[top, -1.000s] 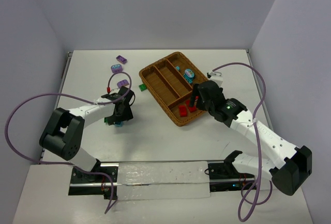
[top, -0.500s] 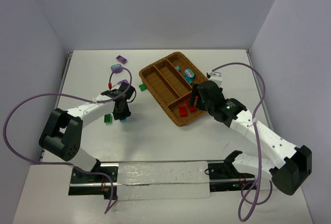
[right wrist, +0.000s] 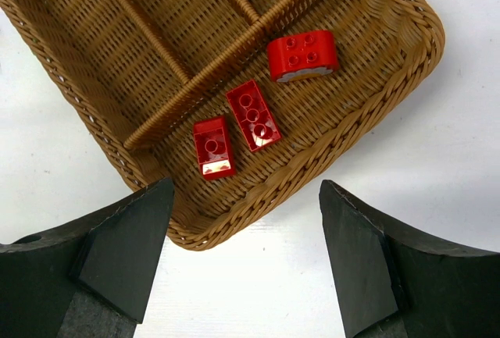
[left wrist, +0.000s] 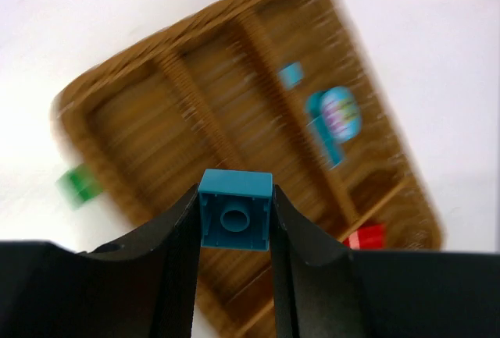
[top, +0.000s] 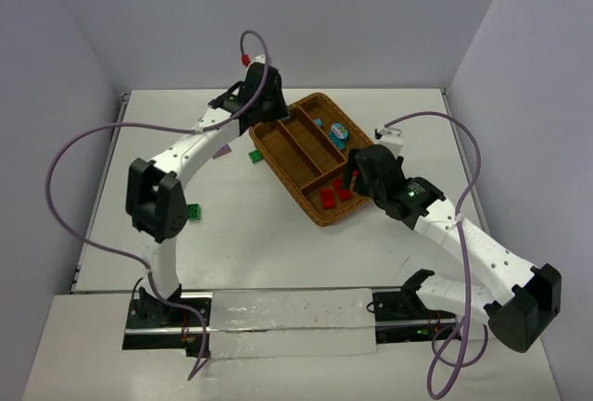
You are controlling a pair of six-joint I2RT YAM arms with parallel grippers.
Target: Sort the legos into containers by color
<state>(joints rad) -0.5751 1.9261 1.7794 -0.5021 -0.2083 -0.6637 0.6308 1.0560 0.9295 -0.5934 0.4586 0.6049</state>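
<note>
My left gripper [top: 263, 97] hovers over the far left end of the brown wicker tray [top: 323, 221]. In the left wrist view it [left wrist: 234, 215] is shut on a small teal-blue brick [left wrist: 236, 209], hollow underside toward the camera, above the tray's long compartments [left wrist: 195, 112]. One long compartment holds a teal brick [left wrist: 291, 75] and a rounded teal piece [left wrist: 336, 115]. My right gripper [right wrist: 246, 187] stands open and empty over the tray's near rim [right wrist: 375, 104]. Three red bricks [right wrist: 213, 146], [right wrist: 253, 115], [right wrist: 303, 55] lie in the crosswise compartment.
On the table, a green brick [top: 254, 156] lies just left of the tray and another green brick [top: 194, 212] sits beside the left arm's elbow. A purple brick [top: 222, 151] peeks from under the left arm. Purple cables arch above both arms.
The left gripper shut on the teal brick on the table, then lifted and swung far forward to the tray's far end. The right arm stayed still.
</note>
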